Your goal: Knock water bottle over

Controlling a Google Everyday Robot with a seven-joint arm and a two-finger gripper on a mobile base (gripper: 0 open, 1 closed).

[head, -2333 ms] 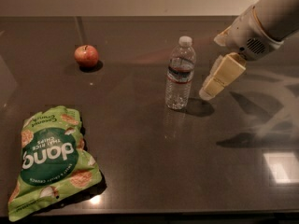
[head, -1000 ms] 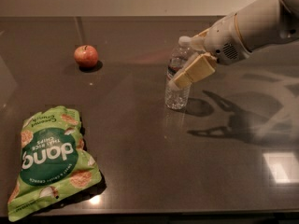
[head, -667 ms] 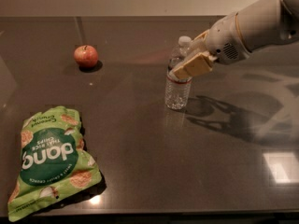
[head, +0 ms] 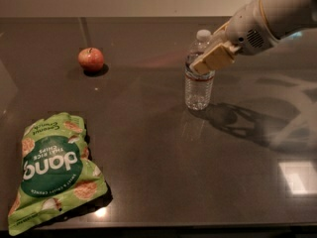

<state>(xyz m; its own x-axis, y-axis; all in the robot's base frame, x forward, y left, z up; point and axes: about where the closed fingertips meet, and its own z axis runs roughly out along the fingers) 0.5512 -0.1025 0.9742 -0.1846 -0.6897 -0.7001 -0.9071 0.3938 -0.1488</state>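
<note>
- Dim overall; the glossy table (head: 148, 148) shows a bright rectangular glare patch at lower right.
- The gripper (head: 200, 66), against the upper part of the water bottle (head: 198, 90), casts shadows rightward.

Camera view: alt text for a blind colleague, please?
The gripper, extended from the right, is at the upper part of the upright water bottle on a dark table. An apple sits back left; a green chip bag lies front left.
</note>
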